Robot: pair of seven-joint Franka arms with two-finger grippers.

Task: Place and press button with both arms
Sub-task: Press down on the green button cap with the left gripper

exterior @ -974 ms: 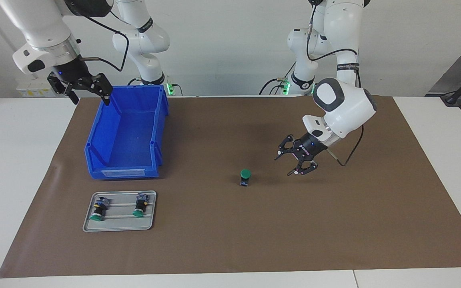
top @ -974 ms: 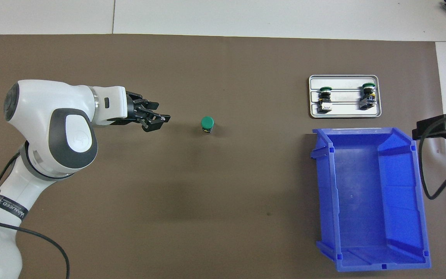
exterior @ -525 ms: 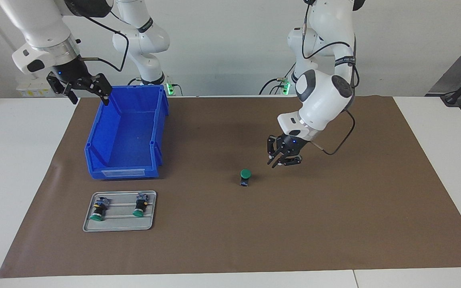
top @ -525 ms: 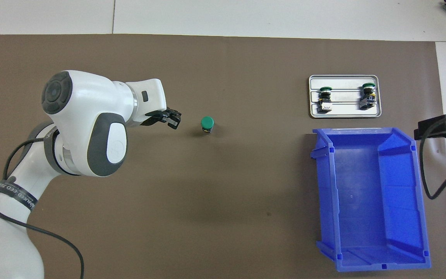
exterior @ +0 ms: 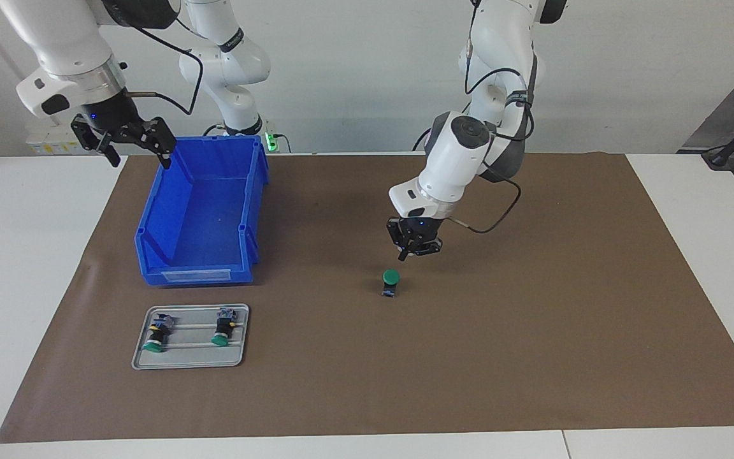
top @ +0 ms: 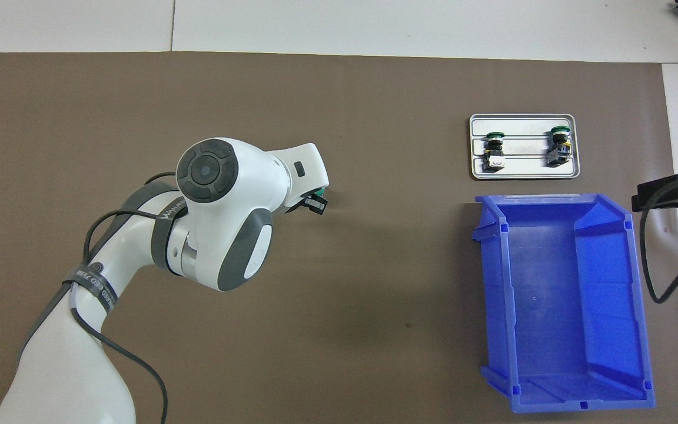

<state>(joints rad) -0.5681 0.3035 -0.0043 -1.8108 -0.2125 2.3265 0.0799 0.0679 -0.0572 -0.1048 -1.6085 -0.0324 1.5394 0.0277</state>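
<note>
Left pincer (exterior: 403, 255) closed, empty, just above upright green push-button (exterior: 390, 282). Right pincer (exterior: 132, 150) wide open, empty, waiting over blue bin (exterior: 204, 213) corner.

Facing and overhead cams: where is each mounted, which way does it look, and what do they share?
Facing view: high across the table, looking at the robots; both arms show, left hand shut above the button, right hand open over the bin.
Overhead view: above the robots' end, looking steeply down; left arm covers most of the button.
Shared: tray, bin, mat.
</note>
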